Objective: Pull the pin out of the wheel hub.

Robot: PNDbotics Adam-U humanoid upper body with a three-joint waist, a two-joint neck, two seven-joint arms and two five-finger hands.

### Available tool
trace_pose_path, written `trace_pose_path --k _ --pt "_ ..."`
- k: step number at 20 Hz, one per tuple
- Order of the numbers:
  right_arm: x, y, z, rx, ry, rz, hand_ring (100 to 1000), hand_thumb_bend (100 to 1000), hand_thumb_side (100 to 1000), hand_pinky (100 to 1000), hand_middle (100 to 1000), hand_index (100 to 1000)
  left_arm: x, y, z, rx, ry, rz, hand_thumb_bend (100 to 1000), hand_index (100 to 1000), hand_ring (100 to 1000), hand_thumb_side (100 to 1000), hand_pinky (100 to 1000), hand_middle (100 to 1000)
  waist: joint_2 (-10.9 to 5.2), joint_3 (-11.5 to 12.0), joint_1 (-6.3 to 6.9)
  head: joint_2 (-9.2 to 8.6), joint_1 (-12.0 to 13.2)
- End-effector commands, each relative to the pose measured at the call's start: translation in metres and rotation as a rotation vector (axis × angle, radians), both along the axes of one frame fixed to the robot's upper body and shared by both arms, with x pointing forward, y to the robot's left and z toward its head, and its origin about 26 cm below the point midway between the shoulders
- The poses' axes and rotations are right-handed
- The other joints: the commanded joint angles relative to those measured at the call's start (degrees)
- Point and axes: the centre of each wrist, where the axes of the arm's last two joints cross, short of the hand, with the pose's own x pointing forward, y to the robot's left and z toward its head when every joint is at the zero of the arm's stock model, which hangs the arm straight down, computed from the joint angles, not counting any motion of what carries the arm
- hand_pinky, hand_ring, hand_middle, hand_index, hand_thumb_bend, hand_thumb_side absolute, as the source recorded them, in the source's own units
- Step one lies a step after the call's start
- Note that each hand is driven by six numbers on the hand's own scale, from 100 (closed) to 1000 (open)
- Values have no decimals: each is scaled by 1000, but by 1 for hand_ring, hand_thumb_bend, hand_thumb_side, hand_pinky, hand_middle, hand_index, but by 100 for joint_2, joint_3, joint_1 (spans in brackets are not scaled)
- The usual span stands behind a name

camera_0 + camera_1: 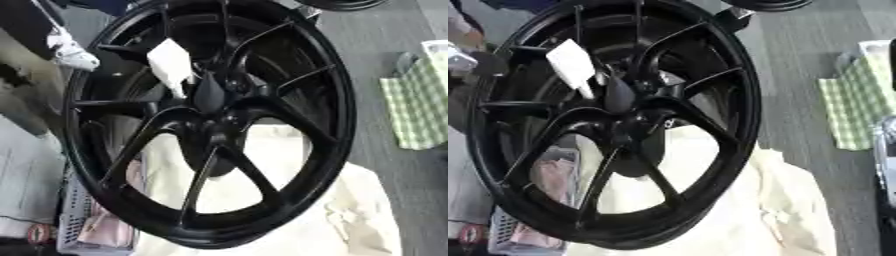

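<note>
Grey floor [385,75] and cream cloth [289,230] lie behind your black wheel [210,125], which stands tilted. A white tag [171,62] hangs just beside its hub [219,112]. In the right eye view, only part of one hand shows, so you cannot tell its state; the pin can't be made out.

One large black spoked metal wheel [210,125] stands upright, filling most of both views, and part of a second black wheel rim [337,4] shows at the top edge. One white tapered piece [172,65] sits among the spokes near the hub. One cream cloth sheet [350,215] lies below the wheel. One green-and-white checked cloth [418,105] lies at the right. One pale mesh basket [74,215] shows at the lower left. One robot hand can be counted at the upper left
</note>
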Motion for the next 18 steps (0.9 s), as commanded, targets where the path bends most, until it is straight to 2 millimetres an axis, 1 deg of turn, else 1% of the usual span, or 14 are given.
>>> trace_pose_path --k 1,11,18 --pt "-2 0 9 63 -25 -278 681 100 524 695 747 757 0 -2 8 193 -74 -78 417 914 919 307 913 815 -143 -12 -26 -74 20" --pt "-1 1 10 79 -34 -261 679 100 525 695 747 757 20 -12 -14 253 -47 -73 361 908 917 295 915 815 -65 -57 -63 -119 69" --pt "0 2 9 88 -42 -251 679 100 525 696 747 757 31 -14 -24 270 -25 -68 335 912 916 287 916 819 -24 -88 -72 -134 100"
